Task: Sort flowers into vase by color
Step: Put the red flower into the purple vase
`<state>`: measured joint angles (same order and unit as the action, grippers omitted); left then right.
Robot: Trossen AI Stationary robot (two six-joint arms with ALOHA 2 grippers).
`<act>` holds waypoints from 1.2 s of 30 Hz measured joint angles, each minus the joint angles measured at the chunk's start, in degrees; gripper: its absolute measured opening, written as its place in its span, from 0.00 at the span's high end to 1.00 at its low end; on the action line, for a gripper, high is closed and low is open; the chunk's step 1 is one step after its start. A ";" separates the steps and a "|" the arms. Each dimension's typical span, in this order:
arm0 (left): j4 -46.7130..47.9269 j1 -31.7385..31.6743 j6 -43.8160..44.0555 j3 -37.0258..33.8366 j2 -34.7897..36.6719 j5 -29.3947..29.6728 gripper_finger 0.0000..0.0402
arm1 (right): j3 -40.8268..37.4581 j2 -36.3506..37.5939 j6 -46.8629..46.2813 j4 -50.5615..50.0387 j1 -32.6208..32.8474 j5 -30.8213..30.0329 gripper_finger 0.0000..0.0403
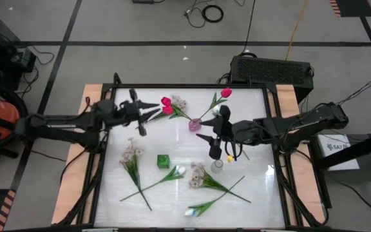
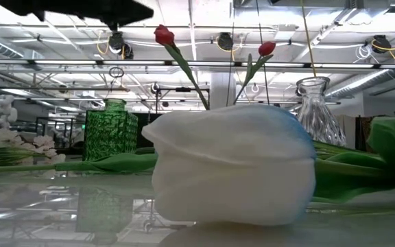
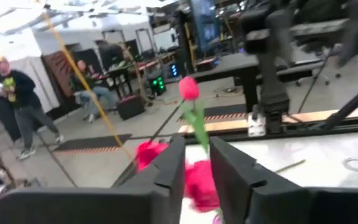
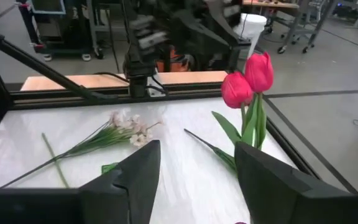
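Evidently light, floppy tulips (image 1: 167, 106) (thin wiry stems): pinch mid-stem. Left gripper (image 1: 152, 113), at their nine o'clock: cannot tell its state. Right gripper (image 1: 224, 153) gapes, empty.

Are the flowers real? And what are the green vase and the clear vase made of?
The white tulip looks fake, probably foam or soft plastic: its petals are thick, smooth and matte, with no veins. The green vase looks like glass or clear plastic, since light shines through its bumpy, ridged sides. The clear vase looks like cut glass with shiny ribs. I can't be sure from looking.
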<state>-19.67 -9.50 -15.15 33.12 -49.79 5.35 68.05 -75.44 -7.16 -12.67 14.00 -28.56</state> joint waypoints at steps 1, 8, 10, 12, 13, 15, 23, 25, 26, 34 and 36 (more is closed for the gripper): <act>-0.14 -1.63 0.92 0.00 -0.74 -1.57 0.84 | 0.00 0.00 0.28 -0.03 0.00 0.00 0.52; -6.45 -8.23 2.79 0.00 -5.76 -8.79 0.98 | 0.00 0.00 1.37 -0.04 -0.03 -0.01 0.55; -8.73 -9.51 2.79 0.00 -7.76 -8.99 0.99 | 0.00 0.00 1.72 -0.04 -0.02 -0.04 0.56; -11.23 -10.84 2.79 0.20 -9.85 -10.02 0.99 | 0.00 0.00 1.83 -0.06 -0.04 -0.04 0.57; -12.29 -11.42 2.79 0.59 -11.19 -10.53 0.98 | 0.00 0.00 1.83 -0.06 -0.04 -0.04 0.58; -14.09 -12.45 2.77 1.33 -13.91 -11.17 0.97 | 0.00 0.00 1.83 -0.06 -0.02 -0.07 0.58; -19.31 -16.04 2.16 7.80 -22.09 -11.37 0.97 | 0.00 0.00 1.83 -0.04 -0.03 -0.09 0.59; -18.97 -17.13 1.11 10.02 -23.87 -11.37 0.97 | 0.00 -0.02 1.82 -0.04 -0.03 -0.09 0.59; -18.84 -17.82 1.05 10.89 -24.55 -11.37 0.97 | 0.00 -0.02 1.57 -0.06 -0.04 -0.11 0.59; -6.71 -19.98 3.81 15.01 -16.31 -11.37 0.97 | -0.04 0.60 -6.21 -12.49 0.54 -0.12 0.59; -2.14 -19.82 4.44 15.23 -12.49 -11.33 0.97 | -0.02 0.72 -9.24 -16.65 0.81 -0.22 0.59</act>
<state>-21.81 -29.32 -10.71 48.36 -62.29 -5.98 68.03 -74.72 -16.39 -29.32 14.81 -28.77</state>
